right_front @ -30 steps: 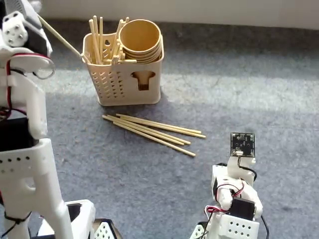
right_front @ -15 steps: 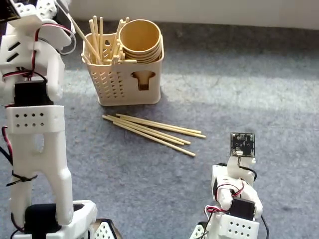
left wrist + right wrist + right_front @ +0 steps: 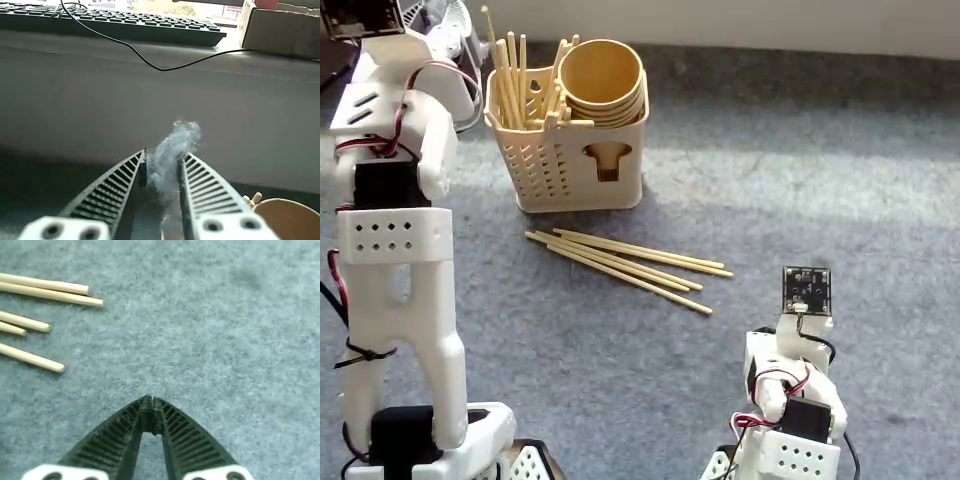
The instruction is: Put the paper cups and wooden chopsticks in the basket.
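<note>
My left gripper (image 3: 163,156) is up beside the basket (image 3: 570,170). Its jaws are a narrow gap apart, with a tuft of lint (image 3: 176,142) caught between the tips and no stick that I can see. My right gripper (image 3: 151,402) is closed, tip to tip and empty, low over the table near the ends of the loose chopsticks (image 3: 625,262). The cups (image 3: 603,75) sit stacked in the basket, and a bundle of sticks (image 3: 515,80) stands upright in the compartment beside them. A small bunch of sticks lies flat on the table just in front of the basket, and I judge these are what is left to do. They look light, stiff and thin, and they are likely to roll or pivot if pinched near an end. I would take one at a time across its middle, starting with an outer stick, since they lie touching and partly crossed.
</note>
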Controlling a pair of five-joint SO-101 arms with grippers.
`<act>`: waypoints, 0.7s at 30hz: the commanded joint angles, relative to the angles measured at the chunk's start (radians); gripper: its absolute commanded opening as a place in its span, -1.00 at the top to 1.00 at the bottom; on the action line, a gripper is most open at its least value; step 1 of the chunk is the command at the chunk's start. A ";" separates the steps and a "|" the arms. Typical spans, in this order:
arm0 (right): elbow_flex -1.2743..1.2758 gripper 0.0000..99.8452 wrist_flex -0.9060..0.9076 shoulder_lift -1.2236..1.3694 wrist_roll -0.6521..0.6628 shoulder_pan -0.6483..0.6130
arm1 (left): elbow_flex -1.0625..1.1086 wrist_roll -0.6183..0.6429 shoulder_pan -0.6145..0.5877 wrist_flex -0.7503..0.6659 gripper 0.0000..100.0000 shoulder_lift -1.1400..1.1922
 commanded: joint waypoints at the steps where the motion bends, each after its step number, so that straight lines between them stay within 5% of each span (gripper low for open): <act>1: 0.120 0.97 -0.016 -0.001 -0.005 0.010 | -0.056 -0.003 -0.001 0.012 0.78 -0.010; 21: 0.120 0.97 -0.016 -0.001 -0.005 0.010 | -0.048 -0.002 -0.021 0.284 0.77 -0.226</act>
